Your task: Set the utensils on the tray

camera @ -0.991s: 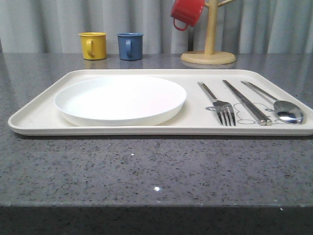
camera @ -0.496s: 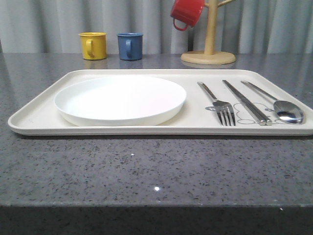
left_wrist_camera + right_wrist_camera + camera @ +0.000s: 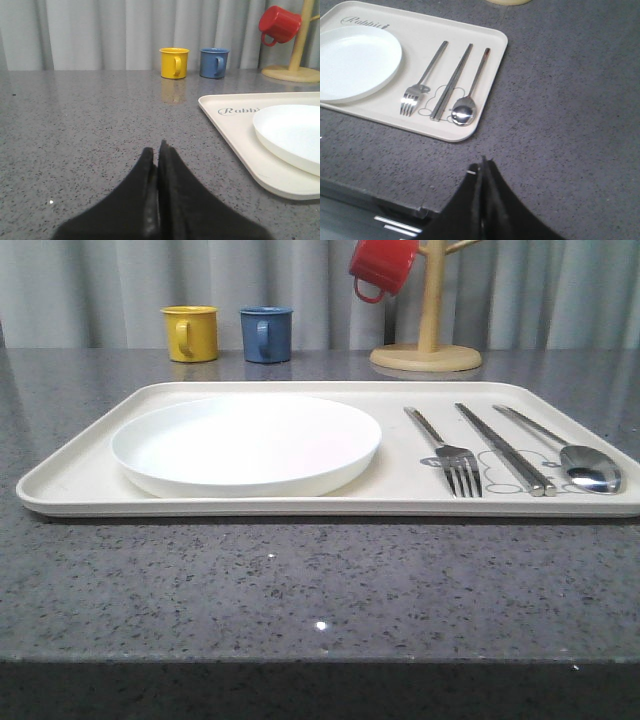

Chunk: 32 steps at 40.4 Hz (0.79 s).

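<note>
The left claw [image 3: 159,150] is pressed together over bare counter, the tray [image 3: 235,131] ahead and to its right. The right claw [image 3: 482,167] is likewise closed (nothing pinched), off the tray's near right corner. Ahead and left of it, on the tray, lie fork [image 3: 422,80], chopsticks [image 3: 452,82] and spoon [image 3: 470,90], beside the plate [image 3: 245,443].

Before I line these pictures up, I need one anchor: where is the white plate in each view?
Front view: the white plate lies on the left half of the tray, left of the fork.
Left wrist view: at the right edge, cut off.
Right wrist view: at the upper left, left of the fork.
Shared landmark: the tray's cream rim, beside the plate throughout.
</note>
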### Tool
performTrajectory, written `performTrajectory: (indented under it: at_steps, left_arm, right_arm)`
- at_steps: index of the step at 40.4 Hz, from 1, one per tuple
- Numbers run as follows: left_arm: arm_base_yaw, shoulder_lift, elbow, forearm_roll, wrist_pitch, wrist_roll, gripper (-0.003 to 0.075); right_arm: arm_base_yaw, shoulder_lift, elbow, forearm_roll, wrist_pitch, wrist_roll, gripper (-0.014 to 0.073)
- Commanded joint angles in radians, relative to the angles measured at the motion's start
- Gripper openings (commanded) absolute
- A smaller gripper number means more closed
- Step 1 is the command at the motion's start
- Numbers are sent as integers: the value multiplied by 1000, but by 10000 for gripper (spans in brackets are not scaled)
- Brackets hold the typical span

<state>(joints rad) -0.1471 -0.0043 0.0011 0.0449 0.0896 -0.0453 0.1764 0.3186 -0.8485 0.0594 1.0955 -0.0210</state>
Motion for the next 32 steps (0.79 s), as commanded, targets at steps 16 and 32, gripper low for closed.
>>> performTrajectory:
  at_steps: [16,32]
  left_arm:
    - [3,-22,20,0,-90,-10,-20]
    - [3,-20,20,0,-90,-10,-20]
  right_arm:
    - [-108,-290,638,-38,-801,-7,-67]
    - [-130,-346,875,-31,-1078,-7,-67]
